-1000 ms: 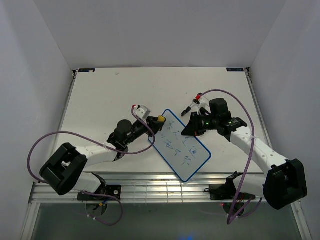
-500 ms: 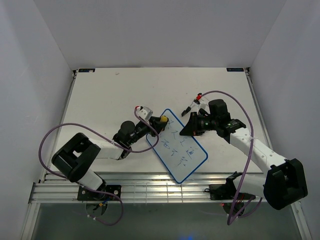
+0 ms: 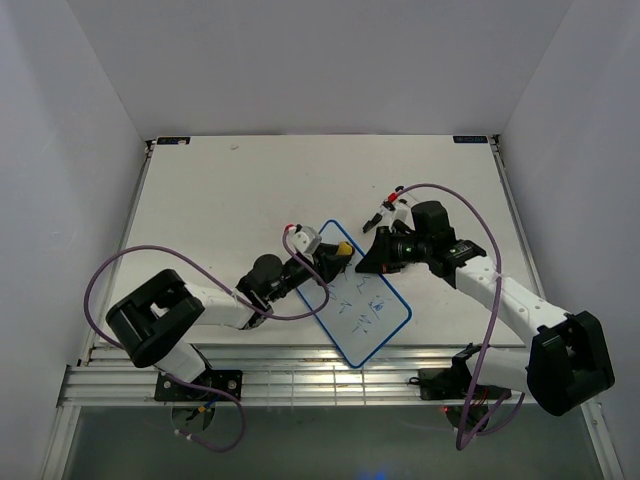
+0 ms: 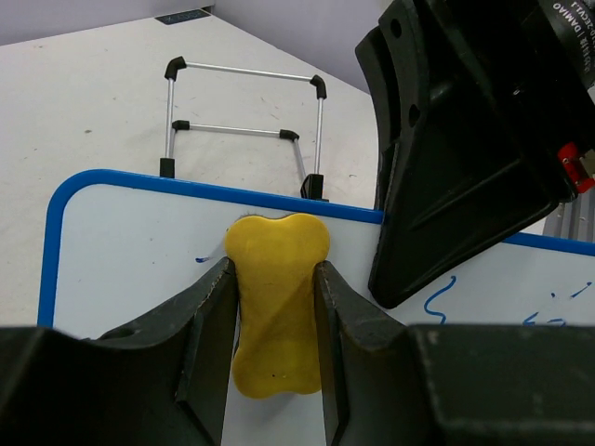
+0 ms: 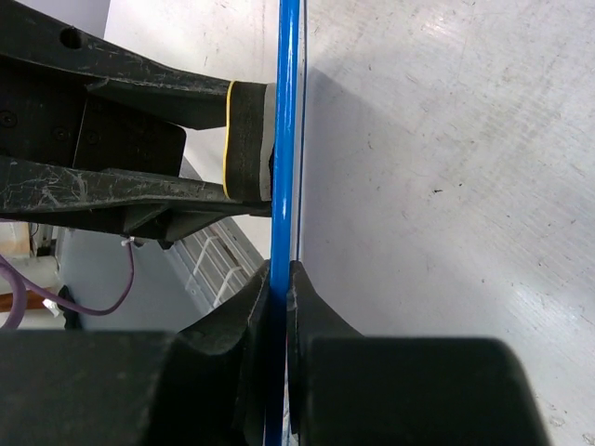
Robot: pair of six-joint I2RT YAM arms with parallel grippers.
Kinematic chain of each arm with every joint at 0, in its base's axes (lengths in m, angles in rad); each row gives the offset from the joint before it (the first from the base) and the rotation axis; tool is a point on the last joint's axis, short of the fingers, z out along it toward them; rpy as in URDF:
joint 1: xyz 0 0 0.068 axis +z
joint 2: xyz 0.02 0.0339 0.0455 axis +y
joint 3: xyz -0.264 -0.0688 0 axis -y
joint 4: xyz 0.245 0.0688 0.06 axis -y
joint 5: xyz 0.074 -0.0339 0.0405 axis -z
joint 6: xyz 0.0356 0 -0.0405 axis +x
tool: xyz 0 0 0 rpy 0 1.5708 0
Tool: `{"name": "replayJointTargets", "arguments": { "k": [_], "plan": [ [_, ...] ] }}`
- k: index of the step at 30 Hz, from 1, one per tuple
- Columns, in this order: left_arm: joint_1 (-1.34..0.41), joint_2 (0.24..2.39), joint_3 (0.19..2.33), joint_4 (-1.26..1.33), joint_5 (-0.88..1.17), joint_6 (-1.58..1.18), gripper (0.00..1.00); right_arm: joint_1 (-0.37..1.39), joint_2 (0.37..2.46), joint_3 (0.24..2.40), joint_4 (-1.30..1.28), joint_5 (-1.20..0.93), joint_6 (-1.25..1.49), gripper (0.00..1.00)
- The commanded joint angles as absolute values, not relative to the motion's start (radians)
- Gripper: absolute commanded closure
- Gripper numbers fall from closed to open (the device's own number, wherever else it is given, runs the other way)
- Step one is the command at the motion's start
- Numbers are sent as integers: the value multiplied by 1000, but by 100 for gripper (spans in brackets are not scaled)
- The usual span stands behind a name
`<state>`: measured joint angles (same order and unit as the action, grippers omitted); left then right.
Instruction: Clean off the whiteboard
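The whiteboard [image 3: 362, 310] is a white board with a blue rim, tilted up near the table's front middle, with a few blue marks left on it. My right gripper [image 3: 378, 255] is shut on its far right edge; the right wrist view shows the blue rim [image 5: 284, 139] edge-on, pinched between the jaws. My left gripper [image 3: 335, 256] is shut on a yellow peanut-shaped eraser [image 3: 343, 248], which lies flat against the board near its top edge [image 4: 276, 307]. Blue strokes [image 4: 437, 299] show beside the right gripper's black fingers [image 4: 446, 158].
The board's wire stand [image 4: 244, 125] with black feet shows behind its top edge. The metal rail [image 3: 300, 375] and both arm bases run along the table's near edge. Purple cables loop by each arm. White walls enclose the table on three sides.
My left gripper has carried the eraser rightward across the board's upper part, and much of the writing there is gone. The board has shifted slightly; the right gripper keeps its hold.
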<state>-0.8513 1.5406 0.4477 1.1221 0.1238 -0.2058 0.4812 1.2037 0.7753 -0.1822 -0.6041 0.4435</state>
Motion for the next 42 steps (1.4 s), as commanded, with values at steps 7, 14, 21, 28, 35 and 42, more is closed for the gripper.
{"name": "replayJointTargets", "arguments": {
  "k": [7, 14, 21, 28, 35, 42],
  "plan": [
    [-793, 1528, 446, 1069, 72, -235, 93, 512, 1146, 755, -12, -742, 485, 92],
    [-703, 1543, 486, 1029, 130, -212, 94, 514, 1111, 738, -12, -744, 494, 92],
    [-744, 1537, 476, 1040, 133, -212, 96, 514, 1106, 744, 49, -744, 528, 92],
    [-905, 1531, 420, 1107, 46, -212, 96, 514, 1101, 759, 74, -755, 561, 92],
    [-969, 1517, 321, 1198, -35, -262, 97, 514, 1086, 764, 98, -743, 598, 92],
    [-962, 1509, 319, 1088, -212, -299, 100, 514, 1051, 750, 156, -706, 650, 92]
  ]
}}
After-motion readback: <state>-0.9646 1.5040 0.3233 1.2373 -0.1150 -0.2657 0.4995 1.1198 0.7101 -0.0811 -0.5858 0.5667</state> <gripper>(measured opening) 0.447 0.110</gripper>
